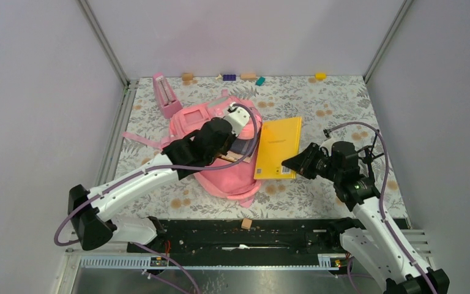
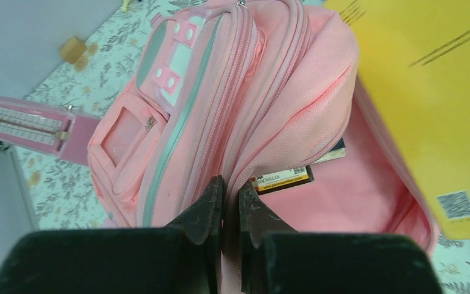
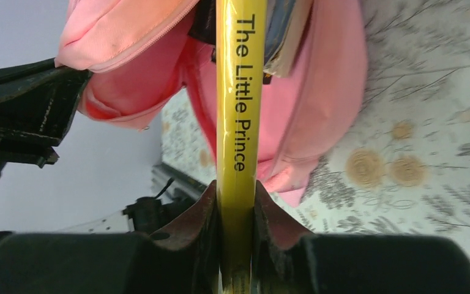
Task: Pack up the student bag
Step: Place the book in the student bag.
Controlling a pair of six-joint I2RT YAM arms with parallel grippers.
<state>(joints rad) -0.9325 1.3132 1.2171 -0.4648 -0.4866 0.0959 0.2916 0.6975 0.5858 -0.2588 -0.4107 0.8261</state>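
Floral table [image 1: 343, 104], bag [image 1: 229, 174] rim pinched, book [image 1: 278, 147] gripped

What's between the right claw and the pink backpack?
A yellow book: the right gripper clamps one end, the other reaches the open mouth of the student bag. The right wrist view shows it best.

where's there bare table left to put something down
Free: the far right corner of the table, between the yellow book and the right wall; also the near strip between the bag and the black rail. Crowded: the middle, around bag and book, and the far edge lined with blocks.
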